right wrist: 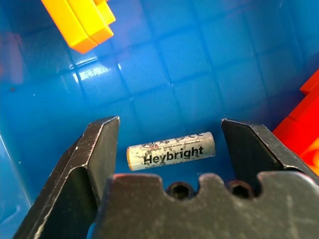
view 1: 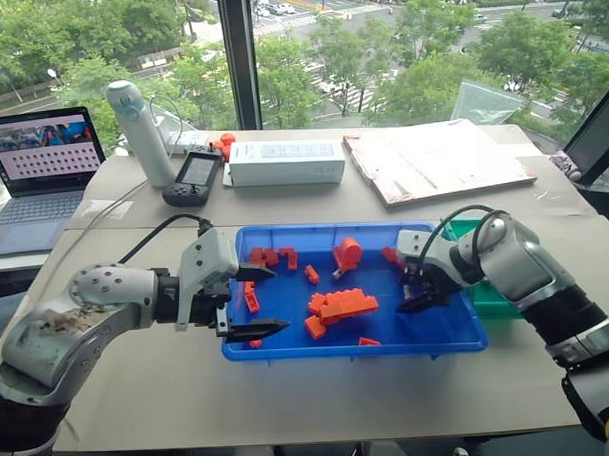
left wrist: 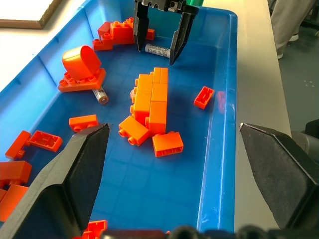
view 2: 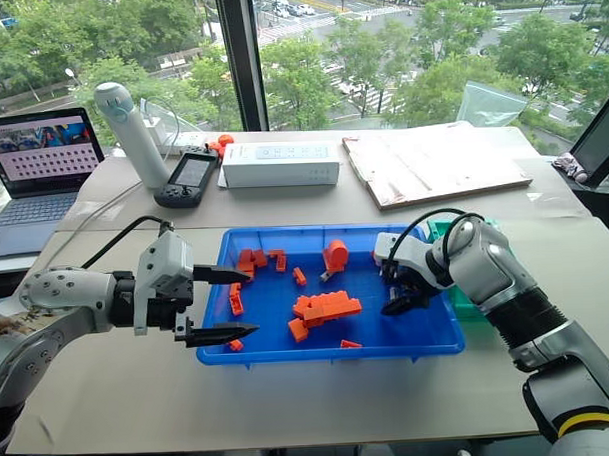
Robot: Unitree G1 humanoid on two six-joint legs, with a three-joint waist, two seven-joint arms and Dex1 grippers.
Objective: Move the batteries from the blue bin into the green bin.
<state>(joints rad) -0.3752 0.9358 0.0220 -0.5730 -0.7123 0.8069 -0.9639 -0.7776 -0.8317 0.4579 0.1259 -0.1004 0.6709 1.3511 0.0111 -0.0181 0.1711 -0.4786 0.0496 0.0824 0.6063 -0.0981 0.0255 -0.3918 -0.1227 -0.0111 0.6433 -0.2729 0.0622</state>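
The blue bin (view 1: 349, 351) lies in the middle of the table, strewn with orange bricks (view 1: 339, 305). One battery (right wrist: 171, 151), pale and printed, rests on the bin floor near the right end. My right gripper (right wrist: 169, 123) points down over it, open, one finger off each end of the battery without touching it. A second battery (left wrist: 99, 94) lies against an orange arch piece (left wrist: 82, 67). My left gripper (view 1: 277, 300) hovers open over the bin's left end, holding nothing. The green bin (view 1: 492, 299) stands right of the blue bin, mostly hidden behind my right arm.
On the back table stand a laptop (view 1: 42, 157), a white bottle (view 1: 141, 129), a black handheld controller (view 1: 195, 177), a white box (view 1: 286, 163) and a flat cardboard sheet (view 1: 432, 158). A window runs behind them.
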